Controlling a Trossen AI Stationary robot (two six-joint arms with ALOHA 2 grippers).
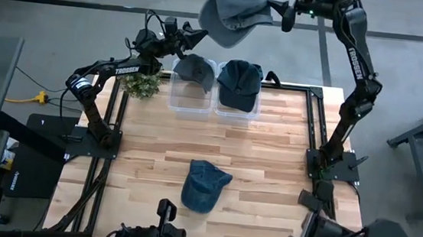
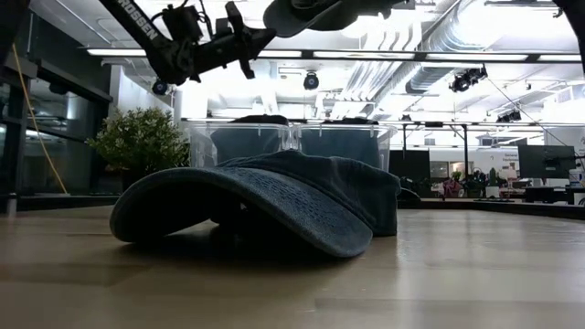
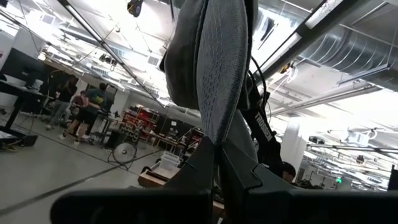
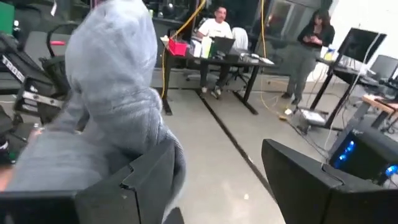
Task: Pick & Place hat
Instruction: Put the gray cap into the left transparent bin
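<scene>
The right end effector is raised high beyond the table's far edge and is partly open near a grey hat, which hangs limp from the left one above the two clear bins; each bin already holds a dark hat. The left end effector is near the grey hat, beside the far left corner; it is clenched on the hat. The fabric seems soft and light, so the stiffer brim looks the best hold. A blue hat lies near the table's near edge.
</scene>
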